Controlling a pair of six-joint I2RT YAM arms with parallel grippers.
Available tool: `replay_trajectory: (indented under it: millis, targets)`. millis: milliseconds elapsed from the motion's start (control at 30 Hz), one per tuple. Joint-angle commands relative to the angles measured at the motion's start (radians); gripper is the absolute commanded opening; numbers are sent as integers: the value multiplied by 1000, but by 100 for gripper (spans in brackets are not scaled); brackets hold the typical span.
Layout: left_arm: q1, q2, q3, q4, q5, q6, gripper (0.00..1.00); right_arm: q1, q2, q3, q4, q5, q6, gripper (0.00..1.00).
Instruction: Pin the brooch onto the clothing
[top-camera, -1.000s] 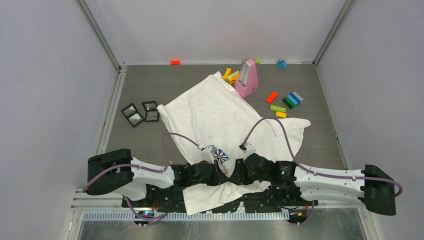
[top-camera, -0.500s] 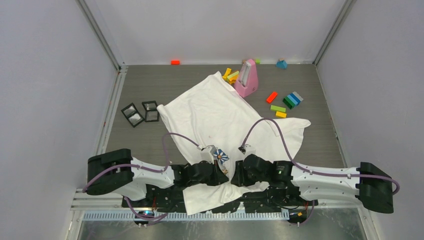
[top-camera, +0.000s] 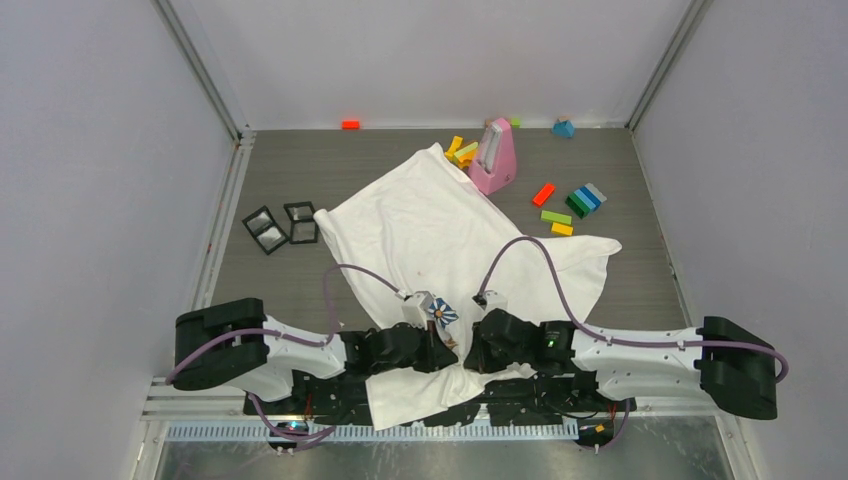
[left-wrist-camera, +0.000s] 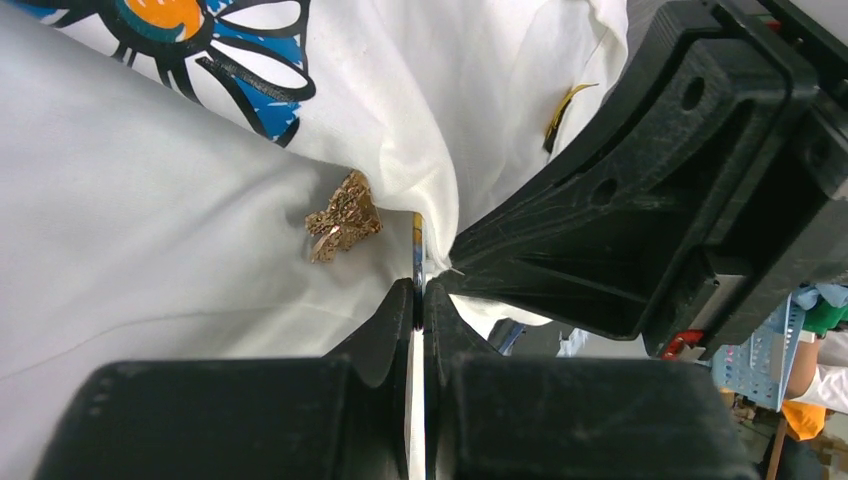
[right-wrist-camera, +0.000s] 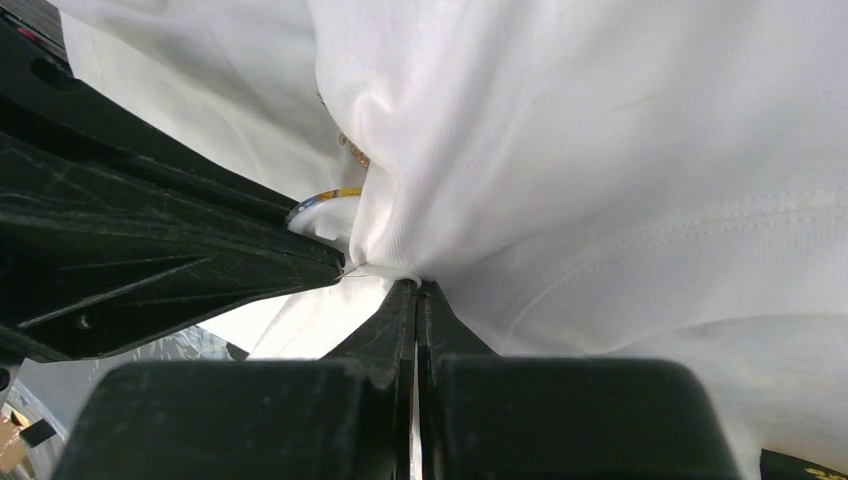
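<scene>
Left claw (left-wrist-camera: 418, 292) pinched on thin round brooch (left-wrist-camera: 343, 217) | right claw (right-wrist-camera: 416, 287) clamped on T-shirt (right-wrist-camera: 600, 150) fold | both at bench (top-camera: 300, 170) near edge

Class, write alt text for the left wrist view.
The left claw, shut, pinches a thin flat piece edge-on beside a white shirt with a blue daisy print. A crumpled gold bit sits on the cloth; the right claw looms at right.

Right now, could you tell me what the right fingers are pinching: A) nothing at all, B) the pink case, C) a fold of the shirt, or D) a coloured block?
C: in the right wrist view, the right fingers are shut on a bunched fold of the white shirt.
</scene>
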Motion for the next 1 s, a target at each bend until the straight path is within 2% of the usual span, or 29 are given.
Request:
replay_trajectory:
  millis: [0,300,333,433,500,600,700,833,967]
  targets:
    - [-4,-20,-11,192,8,56,0,4,44,7,28,-9,27,1]
    - [4,-74,-21,202,58,139,0,3,53,36,20,-8,29,1]
    - [21,-84,-24,206,93,153,0,2,43,39,14,-8,20,3]
    - [123,-125,-34,189,279,180,0,0,-26,56,-36,-1,-3,15]
    - [199,-146,-24,148,455,205,0,-7,-76,58,-64,-6,-19,30]
    - [293,-163,10,61,640,254,0,-16,-143,55,-88,-35,-41,40]
    - [401,-155,27,61,822,254,0,-19,-232,42,-97,-93,-68,49]
    - [461,-122,70,45,1020,260,0,-19,-358,10,-69,-156,-98,60]
    - [469,-84,95,58,1142,261,0,-19,-462,-19,-49,-167,-112,67]
